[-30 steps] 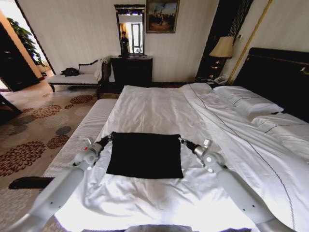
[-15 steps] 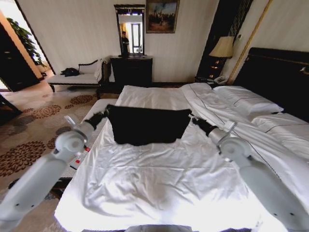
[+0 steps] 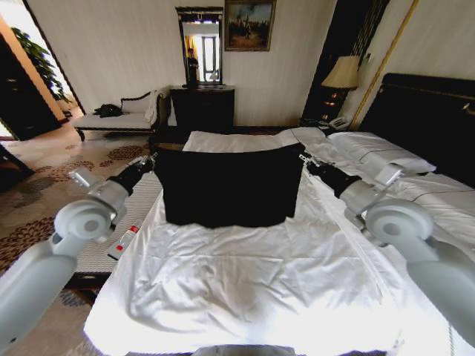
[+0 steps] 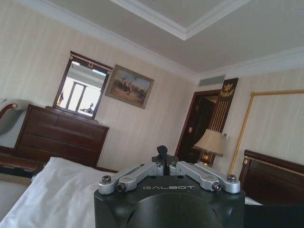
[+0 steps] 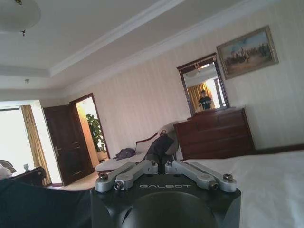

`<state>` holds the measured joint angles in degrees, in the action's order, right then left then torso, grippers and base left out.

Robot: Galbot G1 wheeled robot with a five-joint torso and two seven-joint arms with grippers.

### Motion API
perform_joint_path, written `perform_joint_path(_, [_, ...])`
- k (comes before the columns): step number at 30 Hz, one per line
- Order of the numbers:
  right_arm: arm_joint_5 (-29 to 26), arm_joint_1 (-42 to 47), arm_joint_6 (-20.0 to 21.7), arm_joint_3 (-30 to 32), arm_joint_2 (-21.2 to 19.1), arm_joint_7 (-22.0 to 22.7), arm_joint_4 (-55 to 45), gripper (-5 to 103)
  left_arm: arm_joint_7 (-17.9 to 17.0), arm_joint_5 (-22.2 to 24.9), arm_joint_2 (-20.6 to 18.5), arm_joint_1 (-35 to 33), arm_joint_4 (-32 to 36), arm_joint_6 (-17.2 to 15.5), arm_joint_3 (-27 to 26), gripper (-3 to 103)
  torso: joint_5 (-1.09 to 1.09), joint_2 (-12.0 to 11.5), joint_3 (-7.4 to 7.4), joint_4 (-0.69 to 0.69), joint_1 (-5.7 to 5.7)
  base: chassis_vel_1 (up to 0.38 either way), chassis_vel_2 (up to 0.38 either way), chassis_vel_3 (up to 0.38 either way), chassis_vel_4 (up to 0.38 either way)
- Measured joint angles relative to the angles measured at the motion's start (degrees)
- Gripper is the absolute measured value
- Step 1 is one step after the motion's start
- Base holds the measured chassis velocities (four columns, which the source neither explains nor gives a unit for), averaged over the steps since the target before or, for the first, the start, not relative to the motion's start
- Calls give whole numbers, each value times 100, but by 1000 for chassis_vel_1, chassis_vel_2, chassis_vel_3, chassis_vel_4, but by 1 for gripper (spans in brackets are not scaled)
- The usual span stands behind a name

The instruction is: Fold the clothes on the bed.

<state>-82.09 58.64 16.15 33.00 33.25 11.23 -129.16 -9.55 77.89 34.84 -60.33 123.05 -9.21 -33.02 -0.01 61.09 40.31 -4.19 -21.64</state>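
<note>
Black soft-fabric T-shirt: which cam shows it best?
Head view. The black soft-fabric T-shirt hangs spread above the white-sheeted bed, its upper corners pinched by the left gripper and the right gripper. Left wrist view catches a pinched dark bit; right wrist view a dark patch at its edge.

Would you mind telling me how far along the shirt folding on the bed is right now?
Partly done. The black soft-fabric T-shirt hangs as a compact rectangle, so it looks at least part-folded. In hand: left gripper and right gripper each pinch a top corner, holding it above the white-sheeted bed. Left: laying it down and finishing the fold.
</note>
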Motion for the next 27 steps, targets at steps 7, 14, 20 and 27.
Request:
perform_joint_path(7, [418,888,25,174,300,106,-337,1,35,-222,167,-1112,594,7,-831,0,2,0,0,0,0,0,0,0,0])
perform_joint_path(14, [486,1829,31,760,441,196,-854,1,74,-468,417,-2431,1147,28,-1641,0,0,0,0,0,0,0,0,0,0])
perform_joint_path(20, [754,2637,206,1271,672,346,-1379,1,300,-626,711,-3469,1570,24,-2274,0,1,-1,0,1,0,0,0,0,0])
perform_joint_path(27, [1040,3474,633,1584,1182,697,-1446,1,311,-830,1231,-4911,2028,-34,-3002,0,2,0,-1,2,1,0,0,0,0])
